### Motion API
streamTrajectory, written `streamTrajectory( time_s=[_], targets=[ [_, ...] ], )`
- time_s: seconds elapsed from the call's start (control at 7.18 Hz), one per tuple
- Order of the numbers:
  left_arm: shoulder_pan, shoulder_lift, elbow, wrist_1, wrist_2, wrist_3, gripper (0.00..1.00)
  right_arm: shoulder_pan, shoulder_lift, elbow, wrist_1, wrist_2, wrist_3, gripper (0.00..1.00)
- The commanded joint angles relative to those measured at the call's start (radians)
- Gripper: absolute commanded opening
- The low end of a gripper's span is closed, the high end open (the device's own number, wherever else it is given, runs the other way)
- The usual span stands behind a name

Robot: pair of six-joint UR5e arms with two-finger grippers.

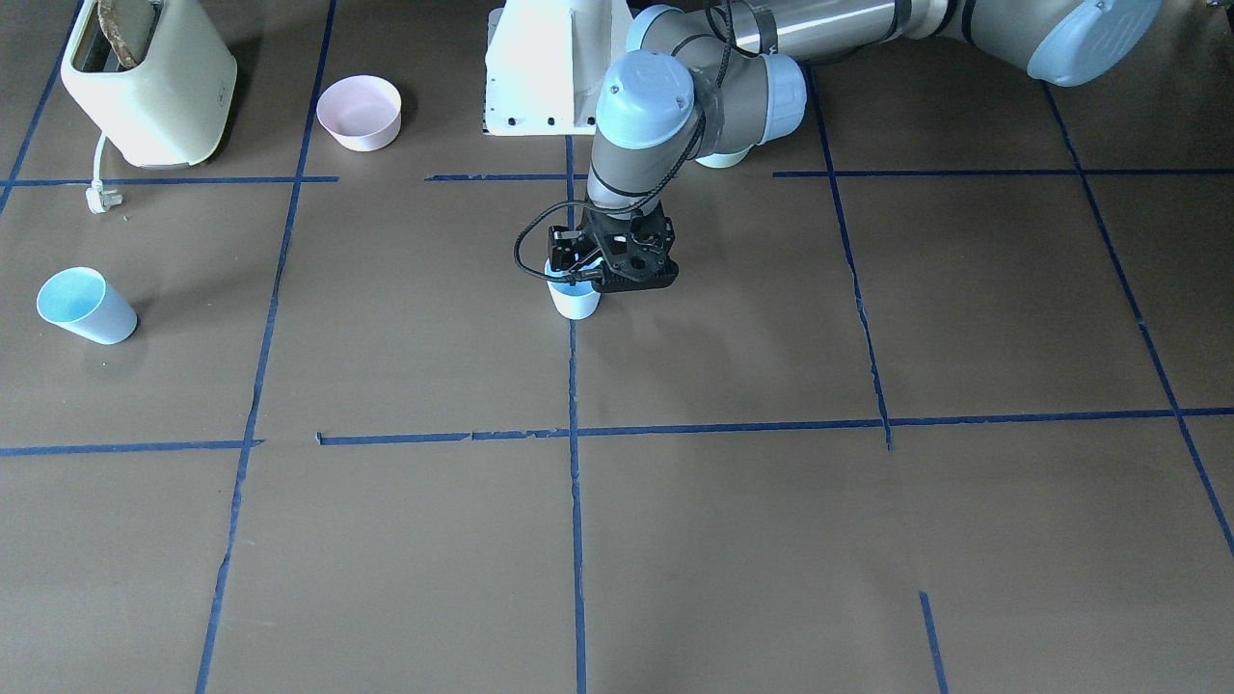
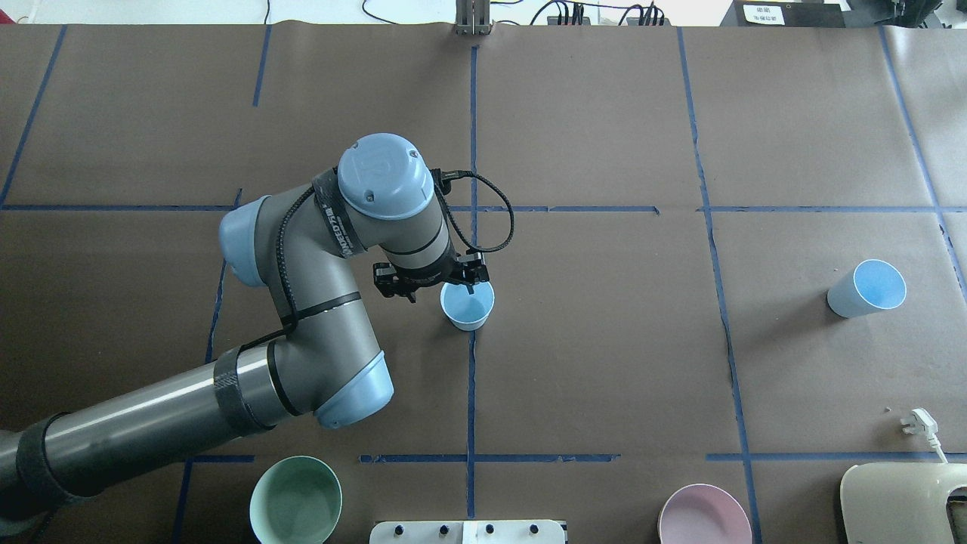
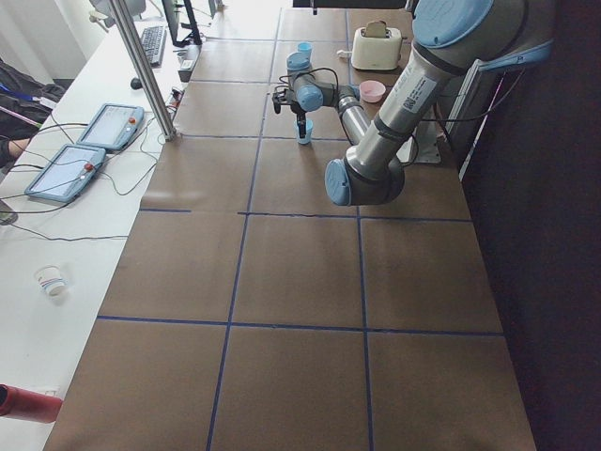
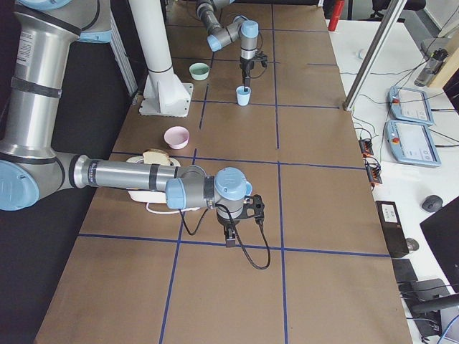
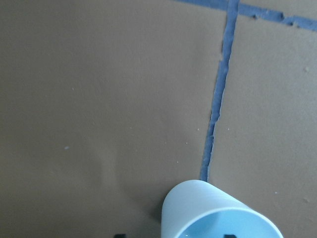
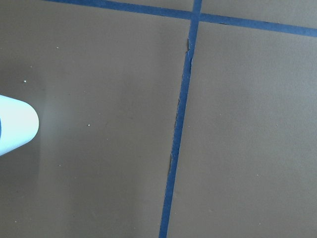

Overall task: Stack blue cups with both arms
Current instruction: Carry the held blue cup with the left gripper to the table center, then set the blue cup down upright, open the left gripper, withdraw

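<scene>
One blue cup (image 2: 467, 306) stands upright on the centre tape line and also shows in the front view (image 1: 575, 301). My left gripper (image 2: 467, 285) hangs over its rim, open. In the left wrist view (image 5: 173, 235) one fingertip (image 5: 119, 234) is outside the cup (image 5: 218, 213) and the other inside, neither touching the wall. The second blue cup (image 2: 866, 288) stands upright far to the right, also in the front view (image 1: 87, 306). Its base shows at the edge of the right wrist view (image 6: 15, 124). My right gripper (image 4: 229, 240) shows in the exterior right view and at the top edge of the left view; I cannot tell its state.
A cream toaster (image 1: 145, 77) with a loose plug (image 1: 99, 198) stands near the robot's right. A pink bowl (image 2: 704, 515) and a mint-green bowl (image 2: 296, 500) flank the white pedestal base (image 2: 468, 531). Blue tape lines cross the brown table.
</scene>
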Motion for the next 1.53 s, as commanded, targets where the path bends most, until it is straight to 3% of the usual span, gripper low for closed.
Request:
streamTrajectory(
  time_s=[0.0,0.28,0.42,0.56,0.7,0.98,1.25,1.39],
  targets=[
    [-0.088,0.137,-0.241,0.157,-0.078,0.179,1.00,-0.001,0.003,0.000,0.001,-0.001,-0.004,1.00],
    [-0.196,0.373,-0.418,0.175,-0.085,0.526,1.00,-0.009,0.018,0.005,0.001,0.000,-0.005,1.00],
    [-0.304,0.506,-0.445,0.164,-0.091,0.715,1.00,-0.010,0.020,0.006,0.001,0.009,-0.005,1.00],
    [-0.430,0.609,-0.442,0.163,-0.170,0.916,1.00,-0.010,0.020,0.006,0.003,0.032,-0.004,1.00],
    [-0.593,0.718,-0.422,0.161,-0.247,1.144,1.00,-0.010,0.023,0.011,0.003,0.061,-0.002,1.00],
    [-0.848,0.879,-0.352,0.164,-0.307,1.432,1.00,-0.033,0.037,0.024,0.027,0.097,0.001,1.00],
    [-1.076,0.933,-0.155,0.160,-0.371,1.695,1.00,-0.038,0.054,0.029,0.030,0.092,0.045,1.00],
    [-1.122,0.961,-0.149,0.149,-0.396,1.693,1.00,-0.097,0.054,0.075,0.033,0.083,0.170,1.00]
  ],
)
